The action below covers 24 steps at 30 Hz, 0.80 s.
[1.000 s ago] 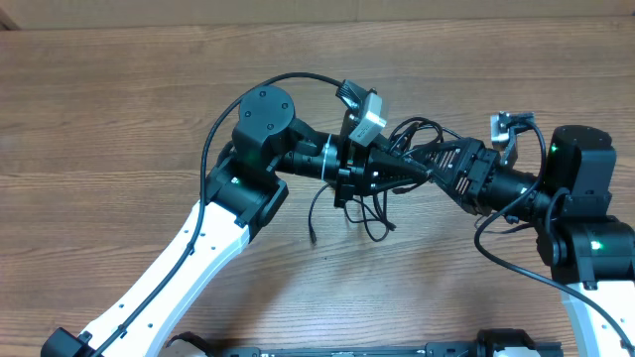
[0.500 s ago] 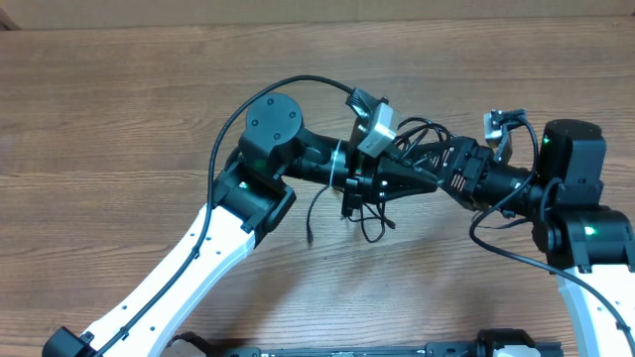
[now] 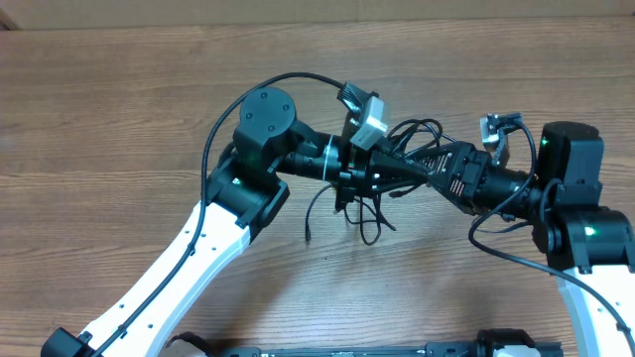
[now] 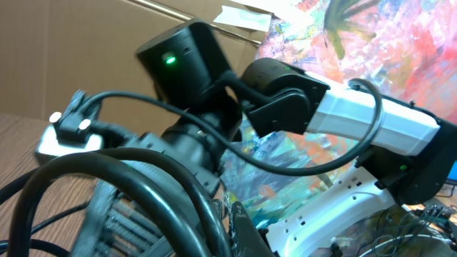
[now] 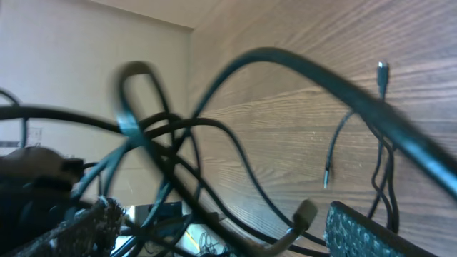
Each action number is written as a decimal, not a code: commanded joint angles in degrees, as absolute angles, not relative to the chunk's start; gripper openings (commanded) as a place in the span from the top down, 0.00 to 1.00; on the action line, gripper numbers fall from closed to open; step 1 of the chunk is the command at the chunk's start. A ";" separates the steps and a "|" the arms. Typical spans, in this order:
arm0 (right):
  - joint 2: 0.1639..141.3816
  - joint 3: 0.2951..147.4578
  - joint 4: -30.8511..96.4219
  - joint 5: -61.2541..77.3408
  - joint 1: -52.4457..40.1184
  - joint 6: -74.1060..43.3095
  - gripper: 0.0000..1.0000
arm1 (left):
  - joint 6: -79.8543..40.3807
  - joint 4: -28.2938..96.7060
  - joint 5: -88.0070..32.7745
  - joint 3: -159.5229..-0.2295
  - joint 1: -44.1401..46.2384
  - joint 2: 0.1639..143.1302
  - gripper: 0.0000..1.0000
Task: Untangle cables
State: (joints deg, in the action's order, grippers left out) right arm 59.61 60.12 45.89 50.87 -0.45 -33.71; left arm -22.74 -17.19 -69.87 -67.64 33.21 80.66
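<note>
The thin black cables [image 3: 409, 132] hang as a tangled bunch between my two grippers, held above the wooden table [image 3: 119, 109]. Loops dangle to the table [image 3: 373, 226] and one loose plug end [image 3: 310, 237] lies left of them. My left gripper [image 3: 411, 173] appears shut on the bunch; in the left wrist view the cables [image 4: 164, 193] cross right against its finger [image 4: 243, 232]. My right gripper [image 3: 438, 162] meets it from the right and is open. Its fingers [image 5: 228, 232] stand wide apart with cables [image 5: 214, 121] and a small plug [image 5: 305, 212] between them.
The right arm's body [image 4: 343, 114] fills the left wrist view. Two more plug ends [image 5: 382, 69] [image 5: 327, 175] hang over the table in the right wrist view. Each arm's own thicker black cable [image 3: 288, 79] arcs over its wrist.
The left arm swung slightly right and then back left. The right gripper dipped slightly. The hanging loops shifted a little.
</note>
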 commanded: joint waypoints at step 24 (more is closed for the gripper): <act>59.92 61.08 48.38 42.78 -4.16 -29.69 0.07 | -20.78 -20.95 -68.62 -68.53 36.07 79.05 0.96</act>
State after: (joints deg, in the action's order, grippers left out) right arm 59.90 60.12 48.14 45.39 -2.76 -30.52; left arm -21.02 -19.73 -68.95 -67.64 35.29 80.66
